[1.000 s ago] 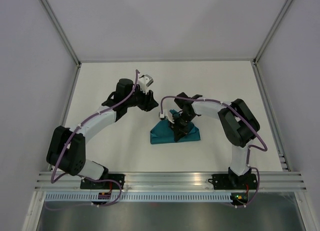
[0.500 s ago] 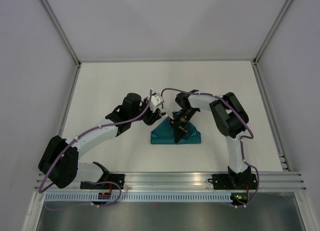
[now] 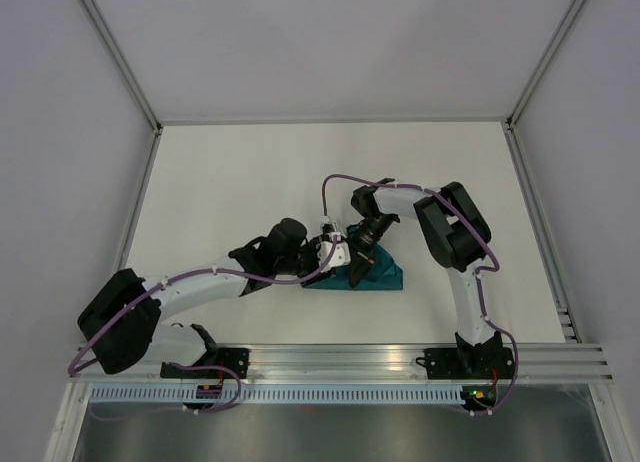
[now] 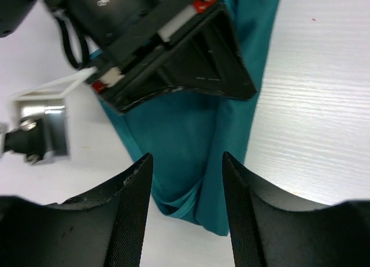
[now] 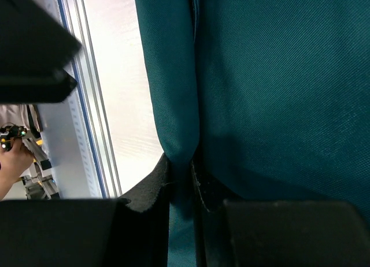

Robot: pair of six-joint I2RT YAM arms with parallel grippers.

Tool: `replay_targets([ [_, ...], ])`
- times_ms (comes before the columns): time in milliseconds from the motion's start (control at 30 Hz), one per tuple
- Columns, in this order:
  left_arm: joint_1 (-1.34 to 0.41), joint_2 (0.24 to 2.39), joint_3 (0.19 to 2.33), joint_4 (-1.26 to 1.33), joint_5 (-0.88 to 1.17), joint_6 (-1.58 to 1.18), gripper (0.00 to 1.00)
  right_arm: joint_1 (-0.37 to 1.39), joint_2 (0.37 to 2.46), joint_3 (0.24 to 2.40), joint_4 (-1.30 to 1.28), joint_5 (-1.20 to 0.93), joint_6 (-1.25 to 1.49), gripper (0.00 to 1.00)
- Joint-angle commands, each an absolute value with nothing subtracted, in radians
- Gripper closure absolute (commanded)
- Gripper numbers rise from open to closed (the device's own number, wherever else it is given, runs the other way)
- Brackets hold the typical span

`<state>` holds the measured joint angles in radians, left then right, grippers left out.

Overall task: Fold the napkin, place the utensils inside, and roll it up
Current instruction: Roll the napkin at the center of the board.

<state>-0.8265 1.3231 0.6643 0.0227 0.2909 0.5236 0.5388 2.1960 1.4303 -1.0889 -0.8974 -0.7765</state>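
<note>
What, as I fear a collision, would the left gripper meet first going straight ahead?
Probably the napkin, right ahead of the left gripper; the right gripper sits further along, though depth is unclear.

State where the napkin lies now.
Top view: the napkin lies on the table right of centre, beneath the open left gripper and the right gripper, which pinches its fold.

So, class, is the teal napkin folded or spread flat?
Folded: the napkin is a small layered bundle, with the right hand pinching a crease of it.
</note>
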Motion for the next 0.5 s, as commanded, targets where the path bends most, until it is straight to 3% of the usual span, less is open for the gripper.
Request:
replay_targets([
  [0, -0.888, 1.351, 0.644, 0.031, 0.319, 0.609, 0.43, 0.54, 2.256, 1.425, -1.015, -0.761, -0.828, 0.92],
  [467, -0.991, 1.534, 0.644, 0.224, 0.212, 0.563, 0.41, 0.538, 2.263, 1.428, -1.017, -0.758, -0.822, 0.92],
])
